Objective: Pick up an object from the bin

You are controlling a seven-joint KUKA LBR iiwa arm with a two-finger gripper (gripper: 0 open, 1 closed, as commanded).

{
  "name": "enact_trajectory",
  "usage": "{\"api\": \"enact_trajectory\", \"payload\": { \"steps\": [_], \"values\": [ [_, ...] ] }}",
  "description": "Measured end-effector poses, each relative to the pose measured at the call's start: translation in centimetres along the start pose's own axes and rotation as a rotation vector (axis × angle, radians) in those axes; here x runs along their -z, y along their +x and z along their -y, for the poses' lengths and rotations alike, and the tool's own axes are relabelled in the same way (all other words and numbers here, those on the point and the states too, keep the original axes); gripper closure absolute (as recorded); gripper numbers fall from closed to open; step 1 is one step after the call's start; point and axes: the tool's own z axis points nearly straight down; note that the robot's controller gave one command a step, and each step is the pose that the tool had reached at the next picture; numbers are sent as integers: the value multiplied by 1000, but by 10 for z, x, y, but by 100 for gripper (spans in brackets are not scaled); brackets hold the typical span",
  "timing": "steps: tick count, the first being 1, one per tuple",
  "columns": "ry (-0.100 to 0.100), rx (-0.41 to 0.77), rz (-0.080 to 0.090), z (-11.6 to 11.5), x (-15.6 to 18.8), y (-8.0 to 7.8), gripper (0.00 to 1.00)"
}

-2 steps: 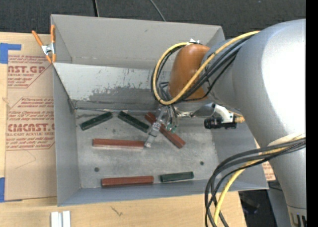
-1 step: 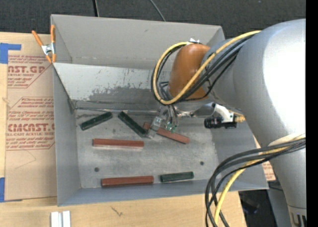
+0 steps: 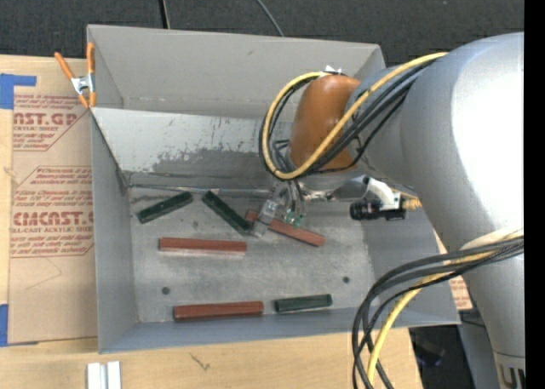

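Arm (image 3: 464,157) covers the right side of the grey bin (image 3: 170,64); tool (image 3: 283,211) low at mid-back, at the left end of a tilted red-brown bar (image 3: 302,235); slanted dark green bar (image 3: 223,210) just left. Whether the tool is open or grips anything cannot be told; its tip is hard to make out.

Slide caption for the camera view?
Gripper over a red-brown stick beside a dark green stick in grey bin.

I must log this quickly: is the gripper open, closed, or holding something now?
Gripper: cannot be told. It is over the neighbouring ends of a dark green bar and a red-brown bar, near the middle of the bin.
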Motion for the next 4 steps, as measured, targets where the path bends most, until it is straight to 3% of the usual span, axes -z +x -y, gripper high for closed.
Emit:
{"api": "enact_trajectory", "payload": {
  "steps": [1, 2, 3, 4],
  "values": [
    [0, 0, 0, 0, 0, 0, 100],
    [1, -11, -2, 88, 4, -15, 100],
    [1, -11, -2, 88, 4, -15, 100],
    [-3, 14, 6, 83, 182, -30, 100]
  ]
}}
